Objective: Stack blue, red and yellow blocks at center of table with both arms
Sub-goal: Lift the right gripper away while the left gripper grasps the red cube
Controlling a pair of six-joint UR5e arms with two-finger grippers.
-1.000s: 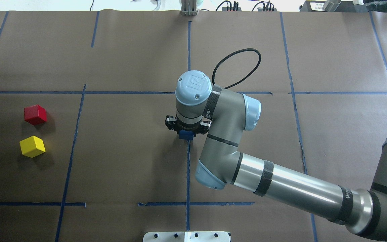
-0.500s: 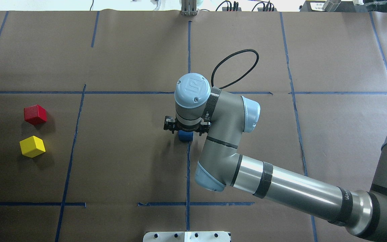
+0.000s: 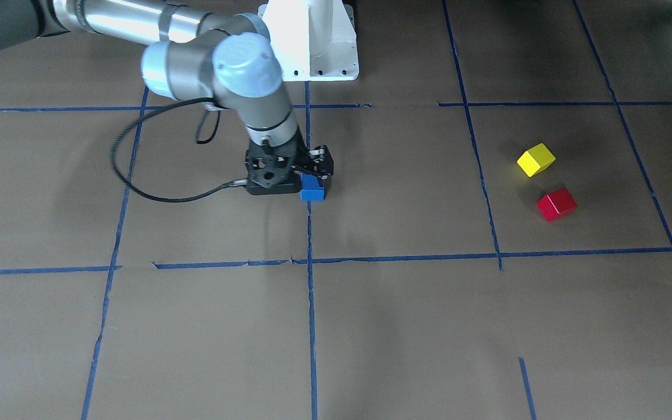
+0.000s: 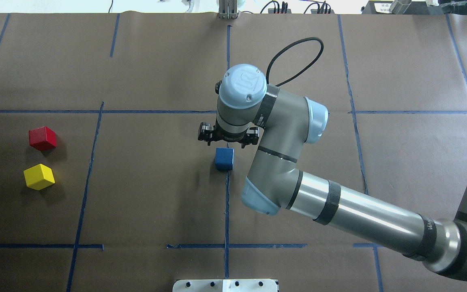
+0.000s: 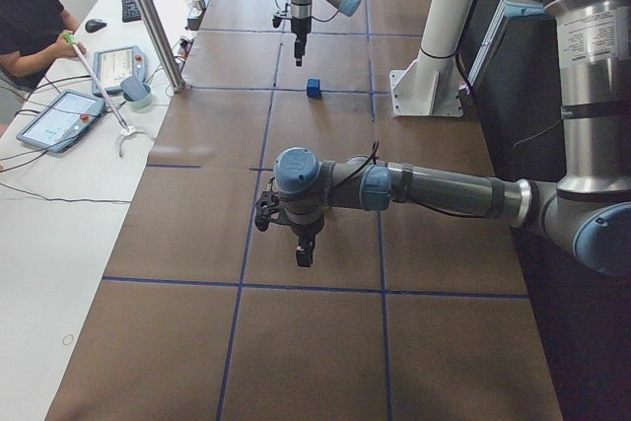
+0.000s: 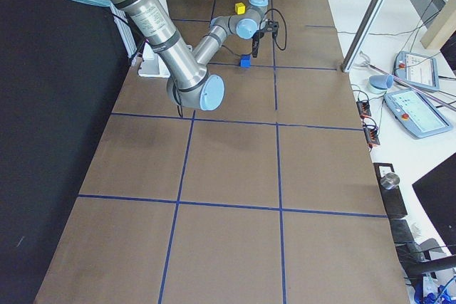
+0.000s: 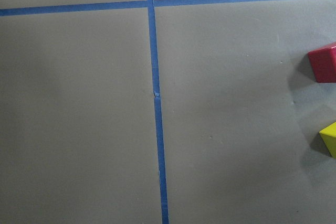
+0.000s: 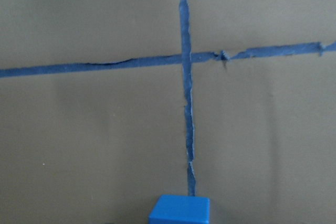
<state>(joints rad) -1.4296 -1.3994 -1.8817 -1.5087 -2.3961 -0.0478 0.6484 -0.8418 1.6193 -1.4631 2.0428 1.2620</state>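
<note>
Right tool (image 4: 228, 139) is spread wide and hangs just above and a bit beyond the blue block (image 4: 224, 158), pinching nothing. Blue block sits flat on the desk (image 4: 144, 194) at centre, on the middle tape line (image 4: 227, 211). Red block (image 4: 42, 138) and yellow block (image 4: 39, 177) lie well off to the left, near each other but apart, red the farther from the robot. Left tool (image 5: 288, 232) hangs over the desk; cannot tell whether it is spread or pressed together.
</note>
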